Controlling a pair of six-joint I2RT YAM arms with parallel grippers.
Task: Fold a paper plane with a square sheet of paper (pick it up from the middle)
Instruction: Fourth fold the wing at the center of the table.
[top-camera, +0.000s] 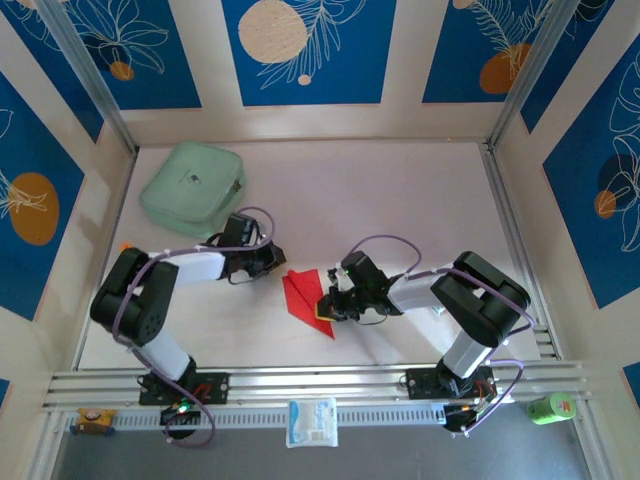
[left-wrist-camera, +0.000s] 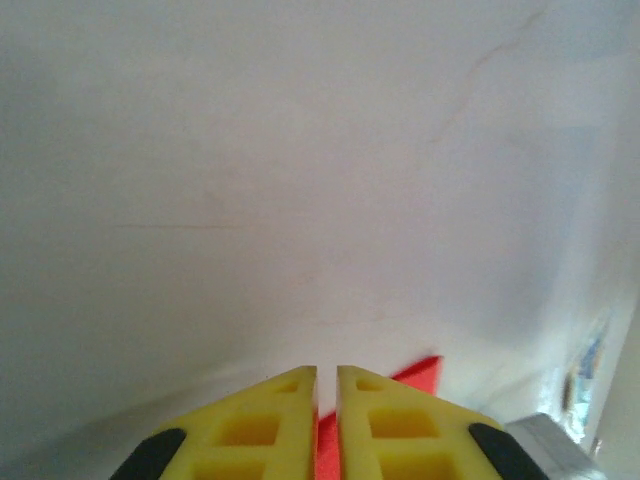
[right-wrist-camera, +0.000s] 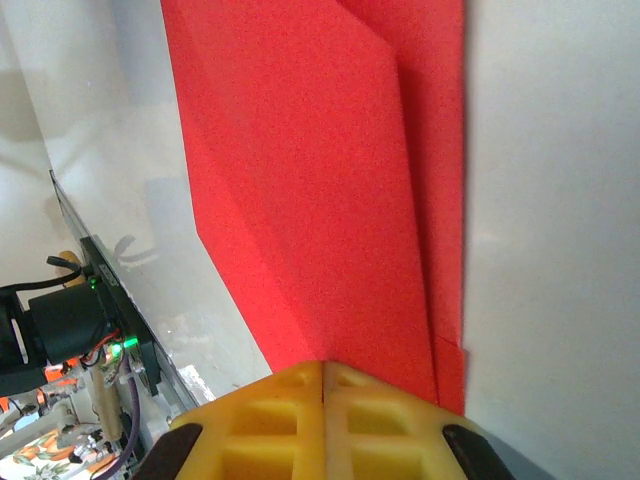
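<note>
The square sheet of paper (top-camera: 300, 292) is bright red and folded into a narrow pointed dart, lying mid-table with its tip toward the near edge. My right gripper (top-camera: 326, 305) is on its right side. In the right wrist view the yellow fingers meet at the right gripper (right-wrist-camera: 324, 364), shut on the paper (right-wrist-camera: 320, 180), whose layered folds run away from the tips. My left gripper (top-camera: 274, 262) is at the paper's far-left corner. In the left wrist view the left gripper (left-wrist-camera: 327, 370) has its jaws a thin slit apart, with red paper (left-wrist-camera: 425, 372) showing beneath and to the right.
A mint-green rounded case (top-camera: 193, 187) lies at the back left. A small white packet (top-camera: 311, 421) sits on the near rail (top-camera: 380, 380), and a green object (top-camera: 550, 407) is at the bottom right. Blue patterned walls enclose the table.
</note>
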